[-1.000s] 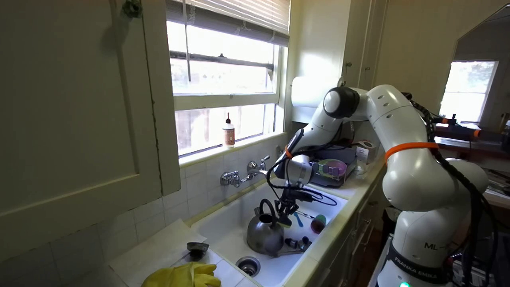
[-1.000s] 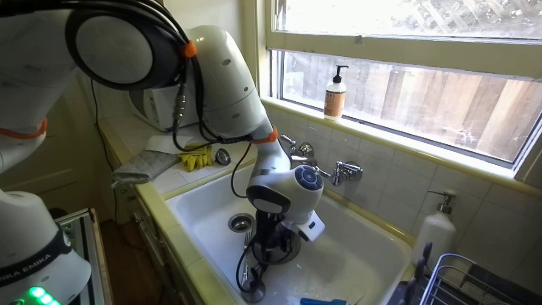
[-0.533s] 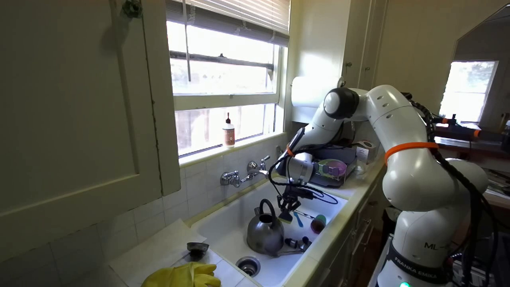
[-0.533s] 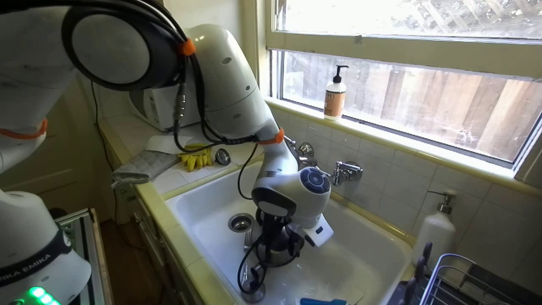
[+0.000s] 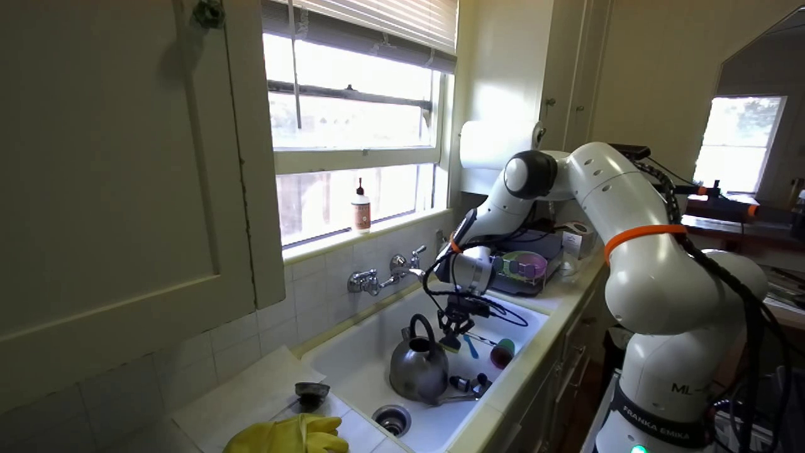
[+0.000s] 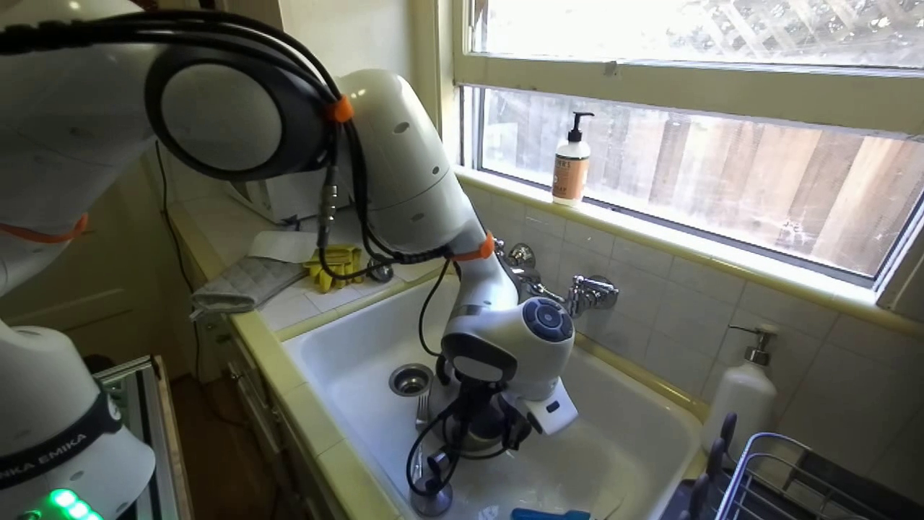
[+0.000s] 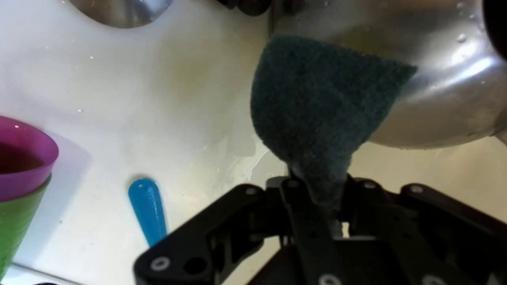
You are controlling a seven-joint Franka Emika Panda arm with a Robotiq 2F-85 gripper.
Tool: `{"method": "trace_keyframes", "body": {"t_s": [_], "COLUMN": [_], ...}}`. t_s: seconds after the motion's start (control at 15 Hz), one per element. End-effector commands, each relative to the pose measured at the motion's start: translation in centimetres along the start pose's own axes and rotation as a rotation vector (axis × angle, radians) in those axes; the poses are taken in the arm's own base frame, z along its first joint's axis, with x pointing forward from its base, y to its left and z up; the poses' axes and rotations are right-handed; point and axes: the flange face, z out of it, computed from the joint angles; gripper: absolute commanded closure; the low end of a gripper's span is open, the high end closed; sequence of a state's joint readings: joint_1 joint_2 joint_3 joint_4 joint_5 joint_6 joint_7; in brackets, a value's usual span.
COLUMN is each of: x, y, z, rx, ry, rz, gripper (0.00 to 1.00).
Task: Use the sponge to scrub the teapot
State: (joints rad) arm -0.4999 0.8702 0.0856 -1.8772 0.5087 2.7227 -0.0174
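Teapot (image 5: 418, 372) stands upright in white sink (image 5: 352, 362). Pincer (image 7: 320, 190) pinches sponge (image 7: 317, 95) just beside teapot's flank; contact cannot be told. Step in hand, by judgement: scrubbing, or approach to it. Next move probably calls for pressing sponge to metal and sweeping along curve. Materials: sponge dark green, felt-like, flaring fan-wise out of grip; teapot rounded, smooth, shiny silver, droplet-flecked, with bright highlight.

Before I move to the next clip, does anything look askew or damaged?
Nothing looks damaged. One oddity: a purple cup nested in a green cup lies sideways in the sink, as if tipped over. The sponge flares unevenly beyond the gripper, probably just from the pinch.
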Motion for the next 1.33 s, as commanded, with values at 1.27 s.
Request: {"method": "trace_keyframes", "body": {"t_s": [1.27], "x": [3.9], "y": [-6.0], "z": [3.3], "rx": [0.095], "ry": [0.053], "rz": [0.099], "gripper": [0.96]}}
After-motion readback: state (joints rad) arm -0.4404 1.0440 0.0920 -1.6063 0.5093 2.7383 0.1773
